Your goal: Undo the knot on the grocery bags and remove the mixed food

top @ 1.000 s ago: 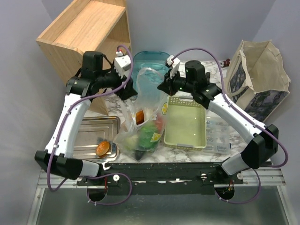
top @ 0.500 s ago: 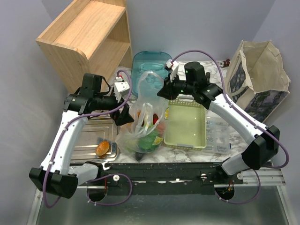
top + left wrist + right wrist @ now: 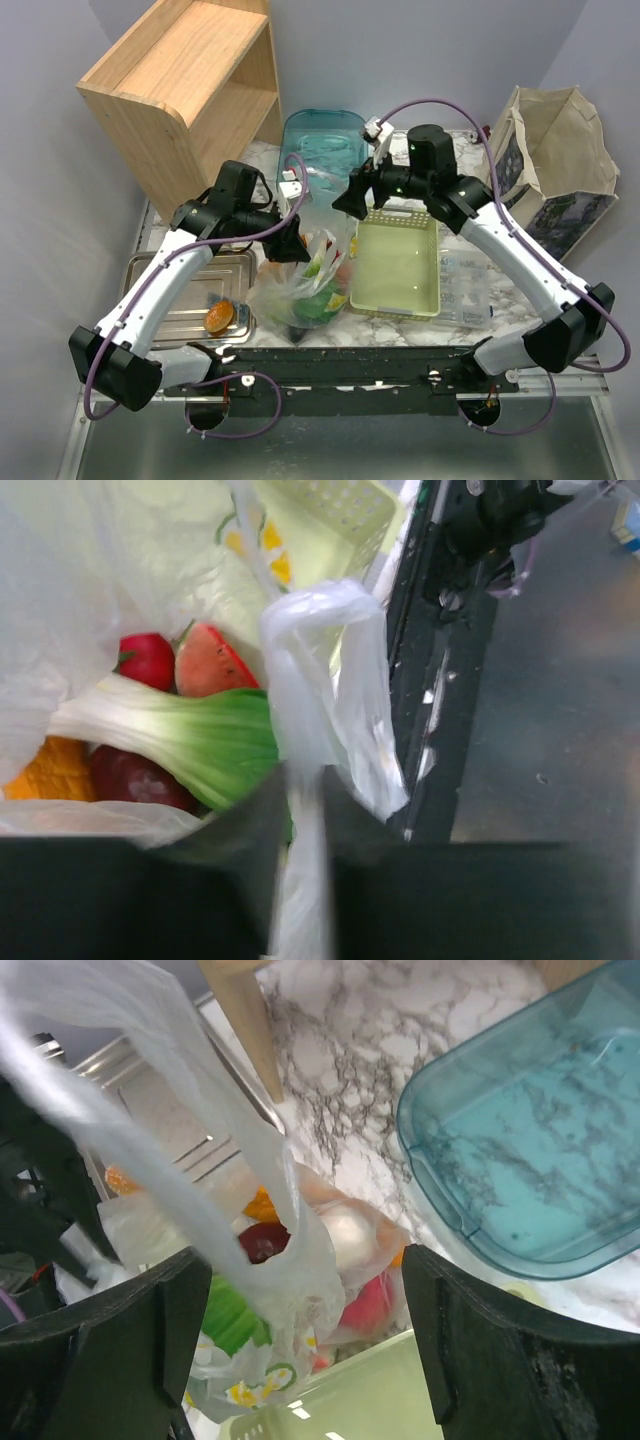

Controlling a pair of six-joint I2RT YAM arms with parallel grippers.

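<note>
One grocery bag [image 3: 300, 285] of thin whitish plastic slumps on the marble top between the metal tray and the green basket. My left gripper [image 3: 290, 245] is at its left top, shut on a strip of its plastic [image 3: 300, 820]. Through the mouth I see the mixed food: a green-white leafy vegetable [image 3: 190, 735], a watermelon wedge [image 3: 210, 662], a red tomato [image 3: 148, 660] and a dark red apple [image 3: 135, 780]. My right gripper [image 3: 346, 204] hangs open above the bag's far right; a loose bag handle [image 3: 200, 1210] runs past its left finger [image 3: 150, 1340].
A green basket [image 3: 395, 290] stands right of the bag and a teal tub [image 3: 322, 140] behind it. The metal tray [image 3: 185, 285] at left holds an orange item [image 3: 220, 317]. A wooden shelf [image 3: 185, 80] is at back left, a tote bag [image 3: 555, 170] at back right, and a clear box [image 3: 465, 290].
My left gripper has swung right and down to the bag and shut on its plastic. My right gripper has let go and opened, and the lifted bag top has sagged.
</note>
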